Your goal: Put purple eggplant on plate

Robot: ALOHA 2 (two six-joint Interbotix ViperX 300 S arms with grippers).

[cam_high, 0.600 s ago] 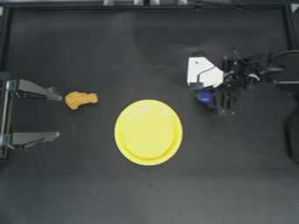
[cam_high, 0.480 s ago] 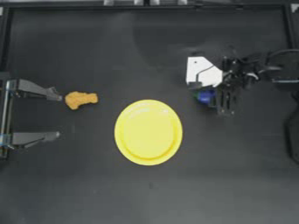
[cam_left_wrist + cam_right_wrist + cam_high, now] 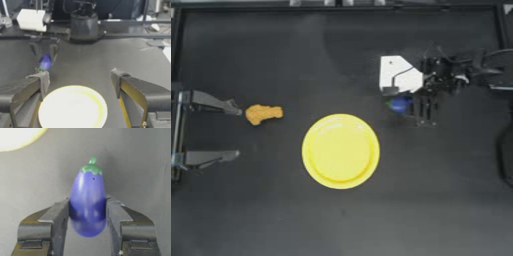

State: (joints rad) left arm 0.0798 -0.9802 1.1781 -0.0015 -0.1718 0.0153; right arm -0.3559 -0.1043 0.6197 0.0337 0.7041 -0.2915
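Observation:
The purple eggplant (image 3: 88,203), glossy with a green stem end pointing away from the wrist, is pinched between my right gripper's (image 3: 88,211) two dark jaws. From above, the eggplant (image 3: 400,105) shows as a small blue spot under the right gripper (image 3: 406,108), off the plate's far right side and apart from it. The yellow plate (image 3: 340,150) lies at mid-table with nothing on it; a slice of the plate (image 3: 16,136) shows in the right wrist view. My left gripper (image 3: 238,132) rests open at the left edge. Its wrist view shows the plate (image 3: 73,107) close by and the eggplant (image 3: 45,62) farther off.
An orange-yellow lumpy nugget (image 3: 263,113) lies on the table just beside the left gripper's far finger (image 3: 212,102), left of the plate. The right arm's white wrist housing (image 3: 398,74) sits above the eggplant. Dark frame rails border the table.
The right gripper, still shut on the eggplant, has shifted slightly left and toward the far side. The left arm, plate and nugget have not moved.

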